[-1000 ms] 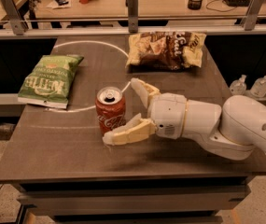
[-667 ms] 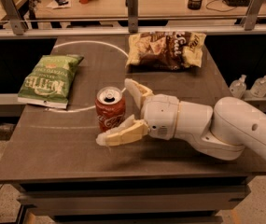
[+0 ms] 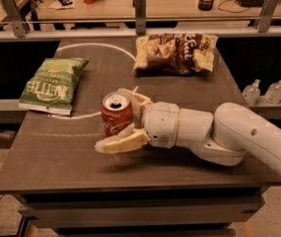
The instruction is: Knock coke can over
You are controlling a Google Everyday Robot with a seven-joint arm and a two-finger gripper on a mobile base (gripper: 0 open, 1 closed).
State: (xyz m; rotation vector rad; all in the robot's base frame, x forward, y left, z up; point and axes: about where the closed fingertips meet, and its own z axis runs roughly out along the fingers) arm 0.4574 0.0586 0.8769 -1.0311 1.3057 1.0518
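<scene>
The gripper (image 3: 110, 120) has slid further left across the table (image 3: 41, 167) than it was a second ago. Its near finger (image 3: 122, 142) now reaches past the front of the coke can (image 3: 116, 115), where before its tip lay about level with the can's near side. The far finger (image 3: 136, 98) sits behind the can. The gripper is spread, with one finger on each side of the can and not clamped on it. I cannot tell whether the near finger touches the can's base.

The can has not moved. It stands upright near the middle of the table, just outside a thin white curved line (image 3: 83, 115) drawn on the surface. It is a red metal cylinder with white script and a silver top with a dark opening.

The fingers are pale yellow, flat and tapered. They join a smooth white rounded wrist, and behind it the thick white arm (image 3: 248, 137) runs off to the right.

The table top is dark, matt and flat. A crinkled green chip bag (image 3: 53, 85) lies on the left, well apart from the can. A brown and cream chip bag (image 3: 174, 53) lies at the back. Two small clear bottles (image 3: 264, 90) stand on a ledge beyond the right edge.
</scene>
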